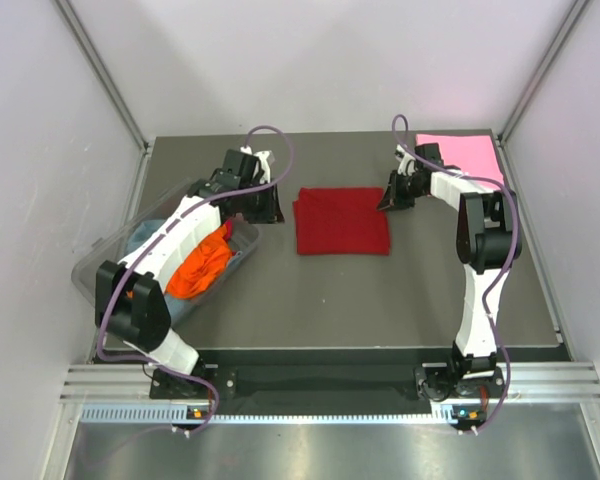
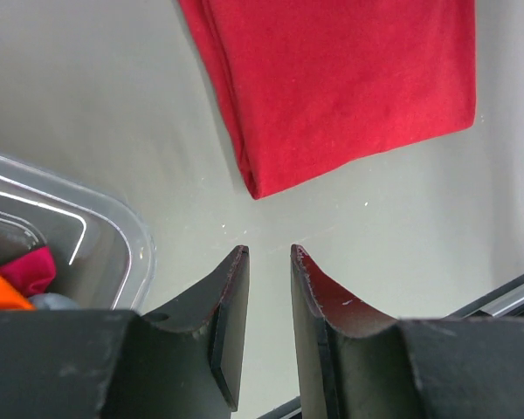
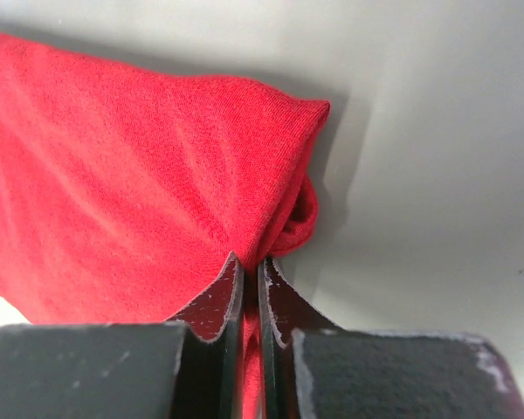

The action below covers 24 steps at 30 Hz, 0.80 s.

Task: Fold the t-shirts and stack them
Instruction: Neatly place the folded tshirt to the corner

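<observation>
The folded red shirt point(image 1: 342, 221) lies mid-frame on the tabletop point(image 1: 380, 300). The right claw point(image 3: 251, 262) pinches its right edge; the left claw point(image 2: 269, 251) hangs part-spread, empty. Pinching only one layer could unfold it on lifting.

A clear plastic tub point(image 1: 100, 250) sits slantwise at the left edge of the dark grey surface point(image 1: 330, 300), its rounded corner glossy with reflections. Plain white walls point(image 1: 310, 60) enclose three sides. An aluminium rail point(image 1: 320, 402) runs along the near edge.
</observation>
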### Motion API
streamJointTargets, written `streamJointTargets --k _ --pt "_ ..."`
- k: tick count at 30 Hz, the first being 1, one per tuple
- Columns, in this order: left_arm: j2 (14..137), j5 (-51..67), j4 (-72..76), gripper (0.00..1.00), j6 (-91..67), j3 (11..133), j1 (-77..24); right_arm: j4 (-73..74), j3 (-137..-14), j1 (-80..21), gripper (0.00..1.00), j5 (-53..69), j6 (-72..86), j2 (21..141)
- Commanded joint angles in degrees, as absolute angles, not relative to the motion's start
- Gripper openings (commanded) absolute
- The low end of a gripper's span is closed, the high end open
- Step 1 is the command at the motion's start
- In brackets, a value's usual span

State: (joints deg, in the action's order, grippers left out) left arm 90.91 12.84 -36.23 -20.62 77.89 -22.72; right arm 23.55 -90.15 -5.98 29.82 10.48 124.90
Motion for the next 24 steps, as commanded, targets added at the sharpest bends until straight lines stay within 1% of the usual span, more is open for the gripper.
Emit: streamJointTargets --k 1,6,13,24 --pt "88.0 11.7 -33.0 0.31 -19.0 76.6 -22.9 24.4 -92.1 -6.6 0.0 28.9 9.4 124.4" --pt "87.9 11.5 -32.7 0.31 -18.6 75.9 -22.9 24.1 -92.4 -6.5 0.0 26.8 9.2 121.3" --pt "87.8 11.5 -32.4 0.31 -18.8 75.4 -22.9 26.6 -92.8 -6.7 0.0 18.5 8.6 116.3" --pt "87.5 10.9 -32.5 0.31 -18.7 75.4 -22.9 34.1 -101.8 -9.1 0.0 3.2 2.8 116.8"
